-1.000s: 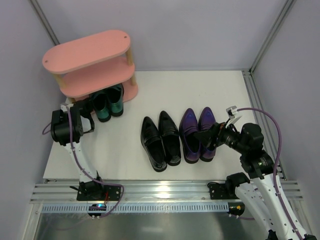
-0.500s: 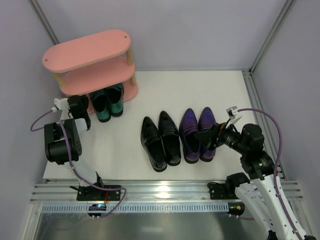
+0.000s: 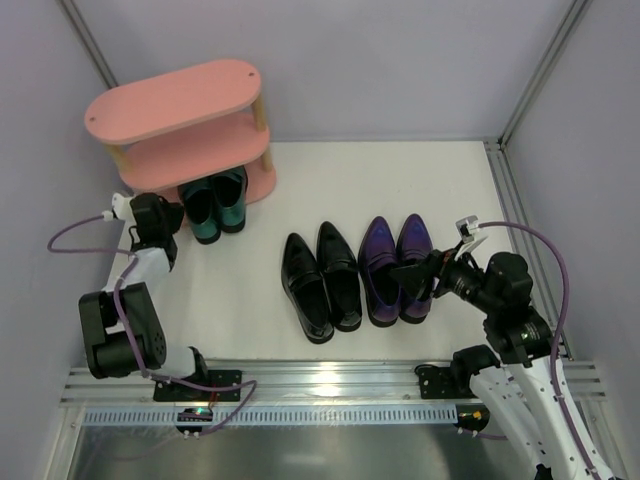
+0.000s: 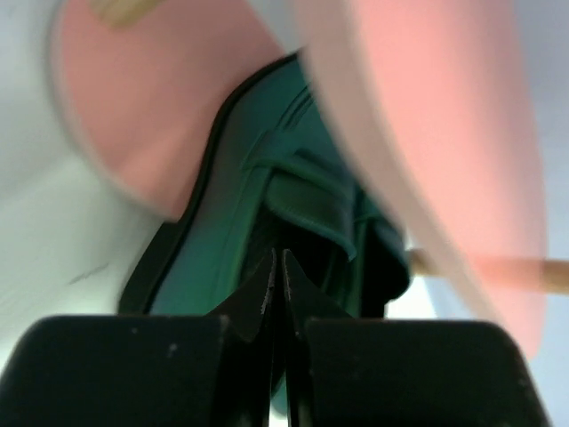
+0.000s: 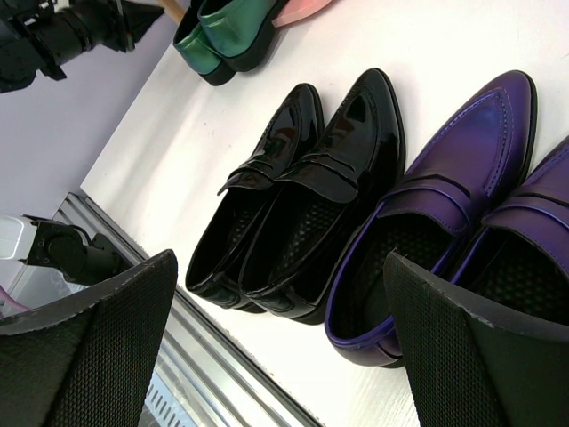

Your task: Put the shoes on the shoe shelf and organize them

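The pink shoe shelf (image 3: 175, 105) stands at the back left. The teal-green shoes (image 3: 215, 205) sit toes-in on its bottom tier, with their heels sticking out toward the front. My left gripper (image 3: 172, 214) is shut and empty, just left of their heels. In the left wrist view its tips (image 4: 277, 267) point at a green shoe (image 4: 240, 222) under a pink board (image 4: 444, 133). The black pair (image 3: 320, 280) and the purple pair (image 3: 395, 265) lie side by side mid-table. My right gripper (image 3: 415, 275) is open and empty above the purple pair's heels (image 5: 444, 213). The black pair (image 5: 302, 196) lies to its left.
Grey enclosure walls close in the left, back and right. An aluminium rail (image 3: 330, 385) runs along the near table edge. A metal frame strip (image 3: 520, 230) runs down the right side. White tabletop (image 3: 390, 180) lies behind the black and purple pairs.
My left arm has folded down toward the near left, and its gripper stays by the green shoes' heels. My right arm has shifted slightly right. The shoes have not moved.
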You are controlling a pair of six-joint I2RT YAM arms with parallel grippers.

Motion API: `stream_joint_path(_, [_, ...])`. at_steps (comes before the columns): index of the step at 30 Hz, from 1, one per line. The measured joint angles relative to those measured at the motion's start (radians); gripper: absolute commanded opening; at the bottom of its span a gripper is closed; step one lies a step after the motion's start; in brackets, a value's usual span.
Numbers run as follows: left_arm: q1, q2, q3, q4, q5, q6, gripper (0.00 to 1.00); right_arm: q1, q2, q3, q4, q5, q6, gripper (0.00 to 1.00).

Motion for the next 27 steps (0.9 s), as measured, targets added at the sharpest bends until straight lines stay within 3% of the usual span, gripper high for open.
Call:
stream_joint_path(5, [-0.054,-0.092,-0.093,-0.123,-0.013,0.056,0.00,0.000,-0.019,0.000,-0.005,0.000,0.000,0.97])
stream_joint_path(14, [-0.303,-0.193,-0.097,-0.249,-0.132,0.264,0.00,0.000,-0.019,0.000,-0.005,-0.001,0.000,0.97])
stream_joint_path(27, [-0.352,-0.063,-0.052,-0.355,-0.287,0.378,0.00,0.000,0.010,0.000,-0.002,-0.001,0.000,0.97])
